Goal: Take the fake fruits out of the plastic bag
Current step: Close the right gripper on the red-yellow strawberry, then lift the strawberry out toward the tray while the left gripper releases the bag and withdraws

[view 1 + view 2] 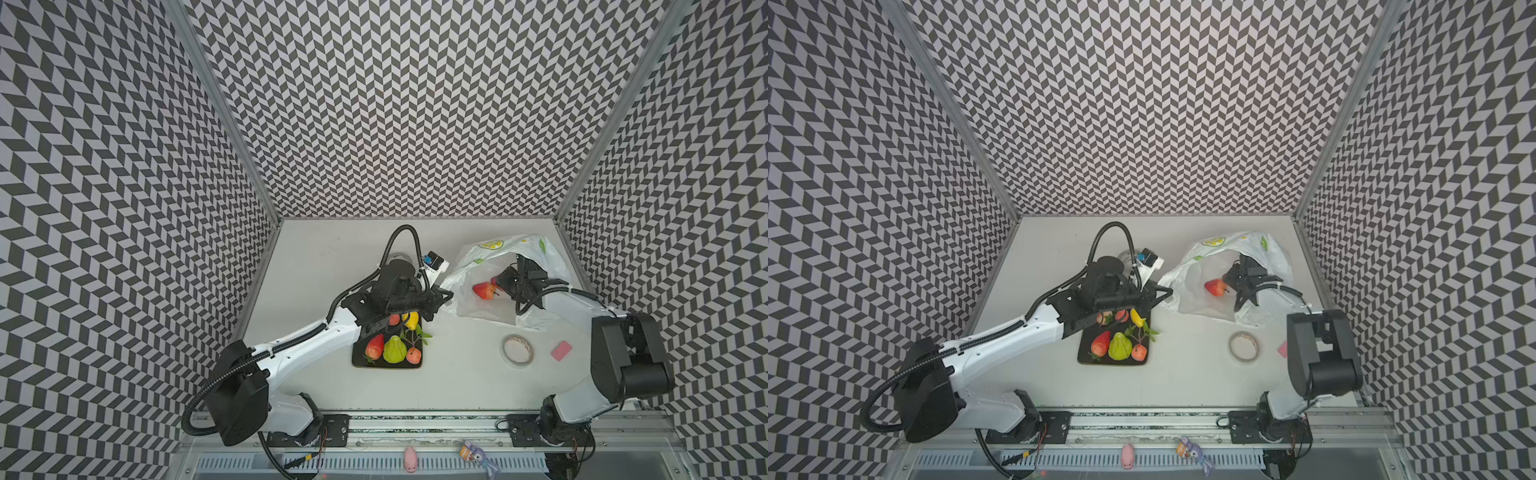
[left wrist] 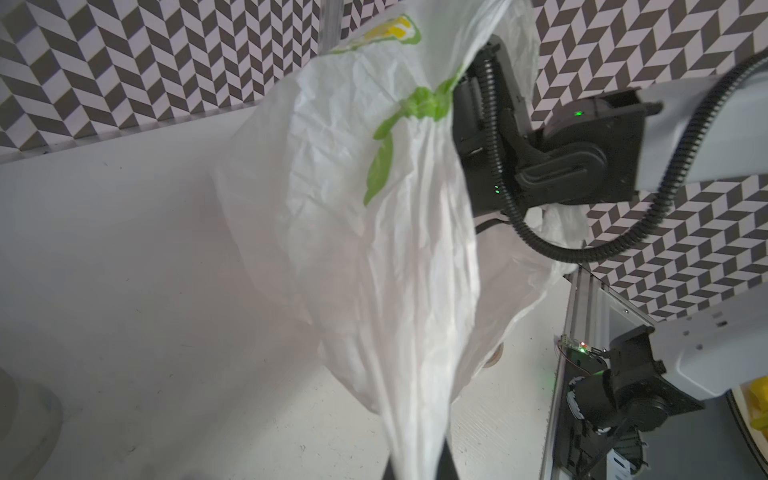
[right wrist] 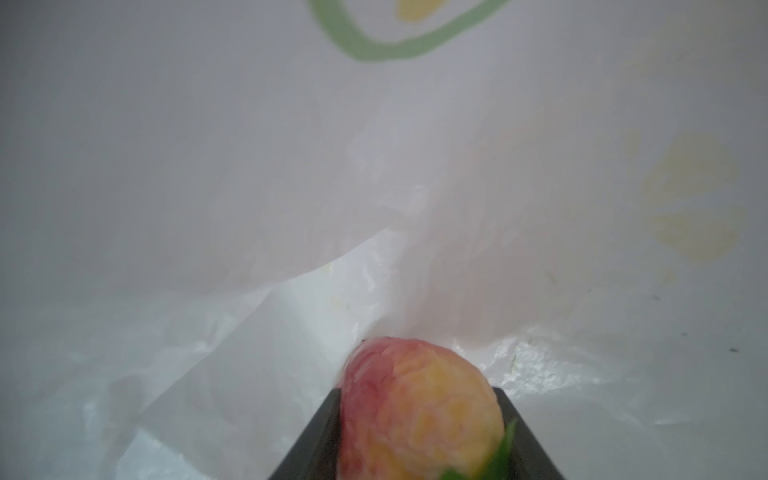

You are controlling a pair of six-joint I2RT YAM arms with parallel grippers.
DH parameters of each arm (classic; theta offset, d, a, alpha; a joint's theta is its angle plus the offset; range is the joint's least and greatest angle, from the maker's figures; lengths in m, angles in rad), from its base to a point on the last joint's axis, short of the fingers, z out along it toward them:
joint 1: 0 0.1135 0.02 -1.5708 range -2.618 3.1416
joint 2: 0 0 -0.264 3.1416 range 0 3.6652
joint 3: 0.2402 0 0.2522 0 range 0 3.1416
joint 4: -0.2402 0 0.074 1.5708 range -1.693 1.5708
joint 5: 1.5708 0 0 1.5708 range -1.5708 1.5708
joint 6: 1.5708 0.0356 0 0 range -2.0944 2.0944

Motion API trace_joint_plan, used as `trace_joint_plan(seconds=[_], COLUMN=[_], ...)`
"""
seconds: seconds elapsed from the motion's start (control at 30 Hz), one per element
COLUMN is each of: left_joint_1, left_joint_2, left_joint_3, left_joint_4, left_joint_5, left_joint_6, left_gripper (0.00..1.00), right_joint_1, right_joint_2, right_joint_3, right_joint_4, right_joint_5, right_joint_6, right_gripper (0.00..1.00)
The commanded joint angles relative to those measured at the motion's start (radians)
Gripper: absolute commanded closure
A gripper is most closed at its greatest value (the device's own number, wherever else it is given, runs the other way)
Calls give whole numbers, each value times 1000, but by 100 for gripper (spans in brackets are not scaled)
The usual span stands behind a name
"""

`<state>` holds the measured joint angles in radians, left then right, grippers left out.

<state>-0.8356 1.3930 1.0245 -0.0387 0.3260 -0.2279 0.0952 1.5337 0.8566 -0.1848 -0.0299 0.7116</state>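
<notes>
Left gripper (image 1: 445, 296): I see jaws together, pinching bunched edge of plastic bag (image 1: 469, 270). Bag sits at far right of worktop (image 1: 316, 257). Right gripper (image 1: 500, 286) reaches inside bag mouth, jaws clamped on red-yellow fruit (image 3: 415, 407); fruit is inside bag. Green pear (image 1: 394, 350), strawberry (image 1: 375, 347) and yellow fruit (image 1: 411, 321) lie on black tray (image 1: 357, 364), mid-worktop. Tape roll (image 1: 518, 350) near bag.

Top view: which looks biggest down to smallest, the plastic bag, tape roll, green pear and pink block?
1. plastic bag
2. tape roll
3. green pear, only slightly smaller than the roll
4. pink block
None sits much nearer the camera, so the order seems fair.
</notes>
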Motion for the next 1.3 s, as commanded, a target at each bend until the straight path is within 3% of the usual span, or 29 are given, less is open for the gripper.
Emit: trace_joint_plan(seconds=[0.0,0.2,0.73,0.97,1.27], left_joint_1=[4,8,18,68,97], left_joint_2=[15,50,114,197,175], left_joint_3=[43,94,314,320,247], left_joint_4=[21,26,24,10,17], left_joint_5=[-60,-102,-108,-64,-65], left_joint_6=[13,15,30,10,25], left_gripper=[100,100,100,100,100], right_joint_1=[9,47,258,335,342], right_joint_2=[-81,-144,-64,-168,-327], right_joint_3=[-43,-99,-57,-108,-140], right_joint_4=[72,87,-47,5,-5], right_joint_5=[-119,-210,-10,15,-20], right_joint_6=[-110,-249,-458,-606,-703], right_gripper=[57,57,58,59,59])
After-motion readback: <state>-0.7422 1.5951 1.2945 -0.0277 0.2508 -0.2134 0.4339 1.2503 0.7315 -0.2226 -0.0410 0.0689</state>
